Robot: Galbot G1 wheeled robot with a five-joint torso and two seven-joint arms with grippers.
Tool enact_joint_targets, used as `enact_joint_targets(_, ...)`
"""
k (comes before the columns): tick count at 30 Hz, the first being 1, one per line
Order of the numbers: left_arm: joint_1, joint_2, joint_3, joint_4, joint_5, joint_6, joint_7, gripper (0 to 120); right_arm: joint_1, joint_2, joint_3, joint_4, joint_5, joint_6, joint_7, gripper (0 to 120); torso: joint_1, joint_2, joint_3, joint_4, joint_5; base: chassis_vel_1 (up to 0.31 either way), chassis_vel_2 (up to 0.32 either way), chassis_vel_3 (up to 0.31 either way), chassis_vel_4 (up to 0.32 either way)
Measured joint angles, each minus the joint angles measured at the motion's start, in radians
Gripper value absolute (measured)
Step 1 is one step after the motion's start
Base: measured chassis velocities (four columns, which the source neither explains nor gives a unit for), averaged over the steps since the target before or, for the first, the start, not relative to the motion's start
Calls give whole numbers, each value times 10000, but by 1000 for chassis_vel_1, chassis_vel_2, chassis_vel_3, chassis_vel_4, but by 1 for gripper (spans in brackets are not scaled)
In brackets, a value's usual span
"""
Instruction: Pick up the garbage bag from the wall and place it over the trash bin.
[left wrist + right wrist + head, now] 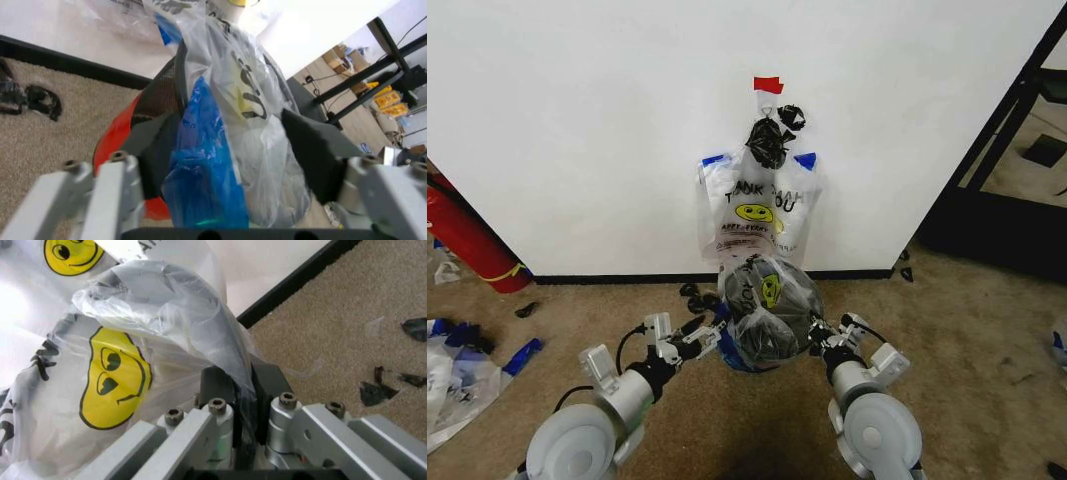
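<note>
A see-through garbage bag [770, 290] with a yellow smiley face is draped over the black mesh trash bin [765, 338], which stands on the carpet against the white wall [607, 120]. In the right wrist view my right gripper [243, 377] is shut on a fold of that garbage bag [113, 375] at the bin's right side. On the bin's left side, my left gripper [227, 125] stands open around the bag's blue-trimmed edge [200, 180] and the trash bin [163, 95], whose base is red. In the head view the left gripper [717, 325] and right gripper [819, 330] flank the bin. A second smiley bag [752, 210] hangs on the wall above.
A black knotted bundle [772, 135] hangs under red tape [767, 85]. A red cylinder [467, 240] leans at the far left. A clear plastic sheet with blue scraps [457, 370] lies at the left, and a black shelf frame [1007, 130] stands at the right. Black scraps [697, 295] litter the carpet.
</note>
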Motion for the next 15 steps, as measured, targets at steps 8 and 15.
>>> enact_joint_targets(8,-139,-52,170,345,465,0,-71,28,-8,-5,-12,105,0,-18,0,1,0,0,0,1,0,0,0,0,0)
enact_joint_targets(15,-174,-71,188,426,517,-7,-128,4,-14,27,-11,113,-26,-26,1,1,0,0,0,1,0,0,0,0,0)
